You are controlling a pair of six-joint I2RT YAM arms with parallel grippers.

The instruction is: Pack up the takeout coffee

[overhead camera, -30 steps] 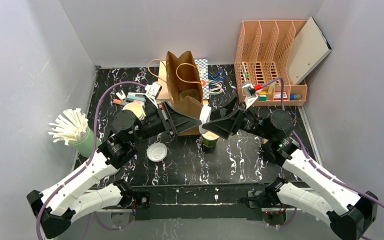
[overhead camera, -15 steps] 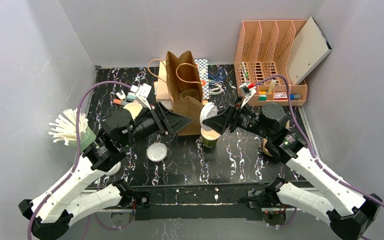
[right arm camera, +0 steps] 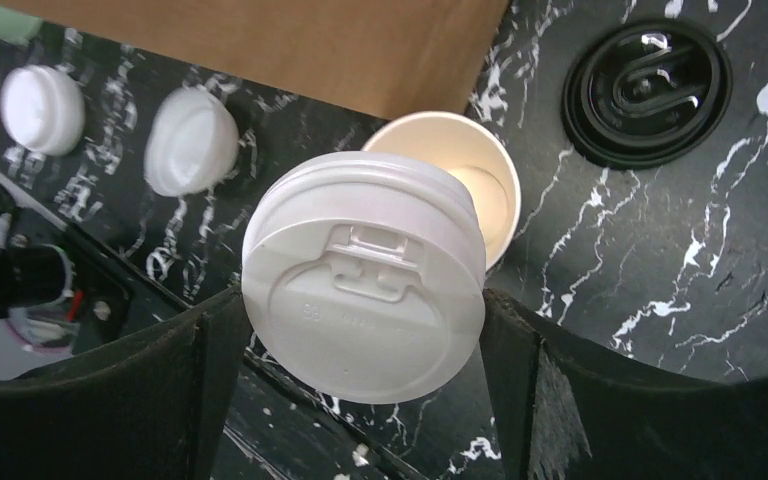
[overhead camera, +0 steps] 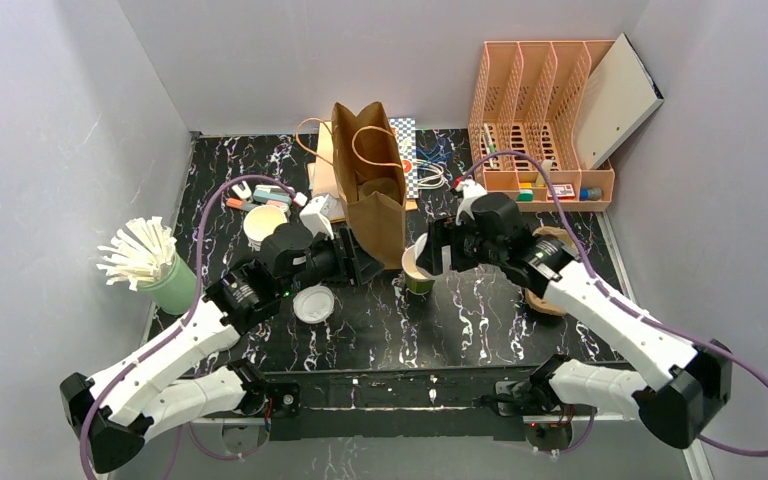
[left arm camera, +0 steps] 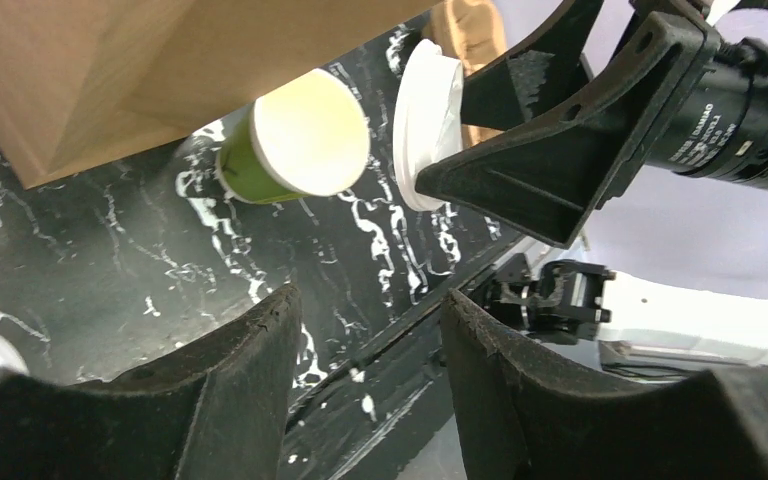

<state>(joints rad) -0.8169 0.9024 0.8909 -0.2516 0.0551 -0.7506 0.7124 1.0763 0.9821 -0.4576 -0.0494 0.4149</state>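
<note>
Right hand [right arm camera: 362, 335] has the white sip lid [right arm camera: 363, 285] clamped across its width, one of my fingers [right arm camera: 210, 370] on each edge, tab side facing the camera. The paper cup [right arm camera: 485, 175] is directly behind it, uncapped, and the lid covers its lower-left rim in view. Brown bag [right arm camera: 260, 45] is just past the cup; contact unclear. Black lid [right arm camera: 645, 90] lies flat on the table [right arm camera: 660, 270], right of the cup, apart. At left are a white lid [right arm camera: 192, 140] and a smaller white round cap [right arm camera: 42, 108].
</note>
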